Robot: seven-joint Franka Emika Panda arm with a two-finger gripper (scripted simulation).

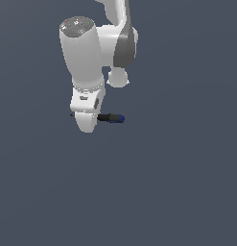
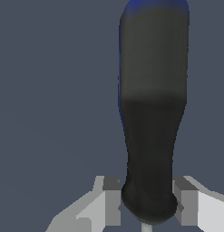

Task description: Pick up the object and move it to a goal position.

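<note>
1. The surface under me is one flat plane of dull grey-blue. It fills the whole exterior view and I see no edge, no seam and no pattern on it.
2. I cannot see any wall, corner or furniture, so of the room I can tell nothing more than this even grey-blue background.
3. I find no brand, no label and no readable writing, not on my white arm, not on the screwdriver. On the grey cap at the top of my arm there are a few small coloured dots, but they are too small to read.
4. In the exterior view my arm comes down from the upper edge, and its lower white end hides my claw, so this view does not show how my fingers stand.
5. The screwdriver lies about level at the lower end of my arm. Its black handle with the blue end sticks out toward the exterior view's right, and a thin dark tip shows on the other side of my arm.
6. In the wrist view the screwdriver is very near to the camera. The handle is black, with the blue end far from me, and the narrow neck of the handle sits between my two fingers.
7. My claw is clenched on the screwdriver: both grey pads are just at the sides of the neck of the handle and seem to touch it.
</note>
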